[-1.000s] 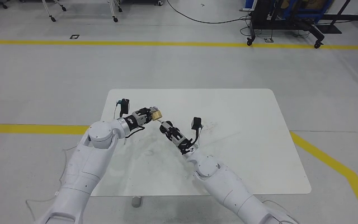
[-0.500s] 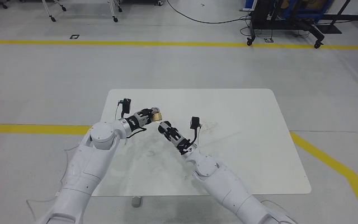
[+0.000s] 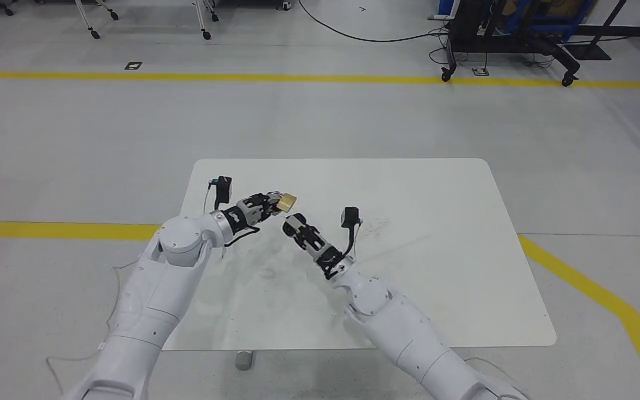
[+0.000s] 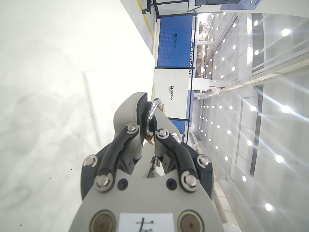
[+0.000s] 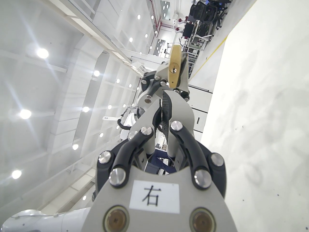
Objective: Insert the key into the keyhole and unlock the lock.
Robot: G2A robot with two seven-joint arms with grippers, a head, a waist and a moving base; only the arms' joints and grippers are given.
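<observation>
- The brass padlock [image 3: 286, 202] is held in the air over the left half of the white worktop [image 3: 450, 270], off its surface.
- The left jaws pinch the padlock. In the left wrist view its silver shackle [image 4: 151, 113] runs between the two pads, and bits of the brass body show on either side of them.
- The left arm [image 3: 185, 245] comes in from the worktop's left edge, its wrist pointing toward the middle.
- In the right wrist view the padlock's end face is turned toward the camera, with the keyhole [image 5: 173, 70] showing as a small dark slot in a round cylinder.
- The right jaws are pressed together, their dark pads meeting in a narrow line. I cannot tell whether a key sits between them.
- The tip of the right jaws lies just beside the padlock, on the side nearer the robot and pointing at its keyhole end. I cannot tell whether the two touch.
- The right arm [image 3: 395, 325] stretches diagonally across the worktop from its near edge toward the padlock.
- The worktop bears faint grey scuffs and a few dark specks.
- Around it is grey floor crossed by yellow lines [image 3: 300, 77], with a black cable [image 3: 350, 36] and dark wheeled frames [image 3: 510, 35] at the far side.
</observation>
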